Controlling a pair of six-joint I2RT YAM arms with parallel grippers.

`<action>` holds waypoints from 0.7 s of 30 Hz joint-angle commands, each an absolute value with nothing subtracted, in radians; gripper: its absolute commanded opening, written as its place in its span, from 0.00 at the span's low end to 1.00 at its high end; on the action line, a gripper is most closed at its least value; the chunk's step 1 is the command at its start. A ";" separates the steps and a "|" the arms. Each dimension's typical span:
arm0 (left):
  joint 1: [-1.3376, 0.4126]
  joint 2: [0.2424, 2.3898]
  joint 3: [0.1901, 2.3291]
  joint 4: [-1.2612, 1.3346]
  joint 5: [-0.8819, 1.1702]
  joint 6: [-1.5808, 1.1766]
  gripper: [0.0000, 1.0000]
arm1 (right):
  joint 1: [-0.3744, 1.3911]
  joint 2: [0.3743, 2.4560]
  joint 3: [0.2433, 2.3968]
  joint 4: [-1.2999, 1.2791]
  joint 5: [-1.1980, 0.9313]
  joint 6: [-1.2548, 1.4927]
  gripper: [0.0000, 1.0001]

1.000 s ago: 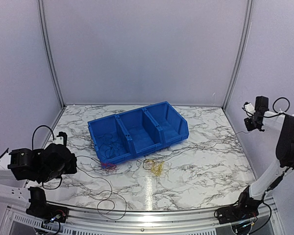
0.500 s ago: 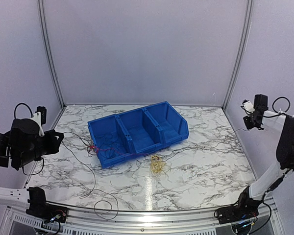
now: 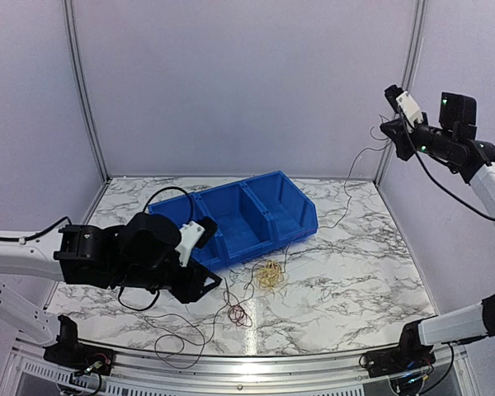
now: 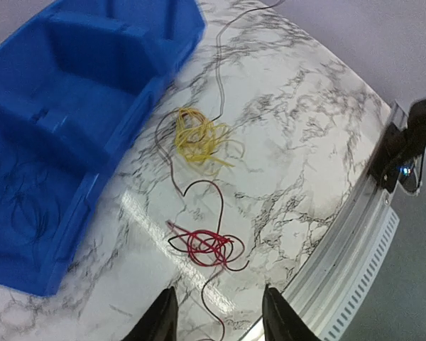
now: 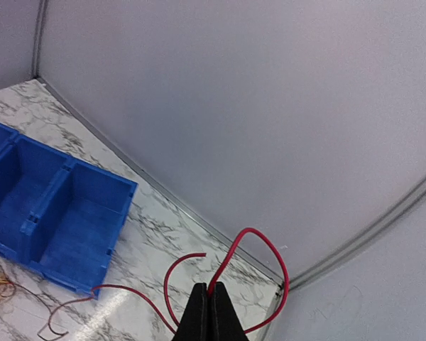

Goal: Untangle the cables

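Observation:
A yellow cable bundle (image 3: 270,274) lies in front of the blue bin (image 3: 260,216); it also shows in the left wrist view (image 4: 199,138). A small red cable bundle (image 3: 239,313) lies nearer the front edge, just ahead of my left gripper (image 3: 208,287) in the left wrist view (image 4: 206,245). My left gripper (image 4: 216,323) is open and well above the table, with a thin dark wire running on the table between its fingers. My right gripper (image 3: 389,130) is raised high at the right. It is shut (image 5: 209,295) on a red cable (image 5: 259,245) that hangs down to the table.
The three-compartment bin (image 4: 92,64) holds thin dark wires (image 4: 21,206) in its left compartment. Dark wire loops (image 3: 177,334) lie by the front rail (image 3: 247,363). The rail and an arm base (image 4: 405,145) show at the right of the left wrist view. Walls enclose the table.
My left arm swung from the left wall to the front middle, and the red bundle now lies nearer the front edge. My right arm rose high, lifting its cable off the table.

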State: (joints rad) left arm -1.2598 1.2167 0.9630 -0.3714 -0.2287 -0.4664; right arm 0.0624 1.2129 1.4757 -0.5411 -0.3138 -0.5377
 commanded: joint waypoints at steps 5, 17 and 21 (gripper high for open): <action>-1.268 1.386 1.146 0.029 -0.311 -0.186 0.72 | 0.186 1.245 1.586 -0.680 -0.609 -0.477 0.00; -1.154 1.839 1.475 0.309 -0.211 -0.065 0.78 | 0.296 1.256 1.713 -0.725 -0.790 -0.396 0.00; -1.135 1.976 1.579 0.321 -0.181 -0.065 0.79 | 0.297 1.264 1.739 -0.725 -0.834 -0.368 0.00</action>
